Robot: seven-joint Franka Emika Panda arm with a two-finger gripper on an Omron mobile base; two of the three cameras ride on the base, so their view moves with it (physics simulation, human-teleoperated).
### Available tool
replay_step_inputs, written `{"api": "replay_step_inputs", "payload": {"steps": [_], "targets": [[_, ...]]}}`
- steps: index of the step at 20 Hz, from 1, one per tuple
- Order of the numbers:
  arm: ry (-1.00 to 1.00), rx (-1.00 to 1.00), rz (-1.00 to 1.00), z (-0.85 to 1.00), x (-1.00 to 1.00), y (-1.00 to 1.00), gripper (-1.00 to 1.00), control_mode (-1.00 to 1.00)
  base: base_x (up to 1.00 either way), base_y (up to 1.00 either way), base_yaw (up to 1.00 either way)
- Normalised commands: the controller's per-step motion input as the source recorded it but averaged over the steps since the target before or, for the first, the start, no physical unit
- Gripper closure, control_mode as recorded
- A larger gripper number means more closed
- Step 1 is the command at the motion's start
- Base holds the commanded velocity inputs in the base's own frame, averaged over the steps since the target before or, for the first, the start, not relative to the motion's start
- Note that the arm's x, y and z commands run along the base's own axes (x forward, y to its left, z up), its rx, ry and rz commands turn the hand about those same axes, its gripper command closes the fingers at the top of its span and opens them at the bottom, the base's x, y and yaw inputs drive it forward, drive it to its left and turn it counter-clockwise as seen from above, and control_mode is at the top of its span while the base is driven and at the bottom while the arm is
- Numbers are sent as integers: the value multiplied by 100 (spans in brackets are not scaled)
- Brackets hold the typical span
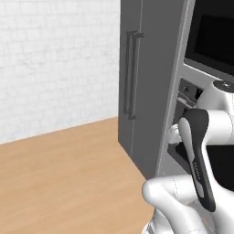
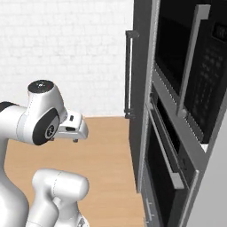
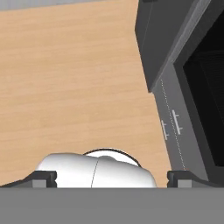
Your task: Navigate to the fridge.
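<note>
White arm (image 1: 201, 155) folded close in the foreground, hand (image 3: 112, 178) pointed down at the wooden floor (image 3: 70, 78), dark fingertips (image 3: 43, 178) set wide apart at the bottom corners of the hand view, holding nothing. Matte-grey fridge (image 1: 148, 87) ahead and slightly right of the arm, standing against the white brick wall (image 1: 55, 59), two long dark vertical handles (image 1: 131, 73) at its seam. Oven column (image 2: 186, 115) with black glass fronts touching the fridge's right side, nearest the base.
</note>
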Motion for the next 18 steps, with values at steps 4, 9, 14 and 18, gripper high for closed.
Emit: {"api": "replay_step_inputs", "payload": {"steps": [4,9,14,18], "targets": [[0,0,0,0,0,0,-100,100,100,22,-22],[0,0,0,0,0,0,-100,100,97,23,-29],[0,0,0,0,0,0,-100,100,76,22,-34],[0,0,0,0,0,0,-100,100,54,21,-40]]}}
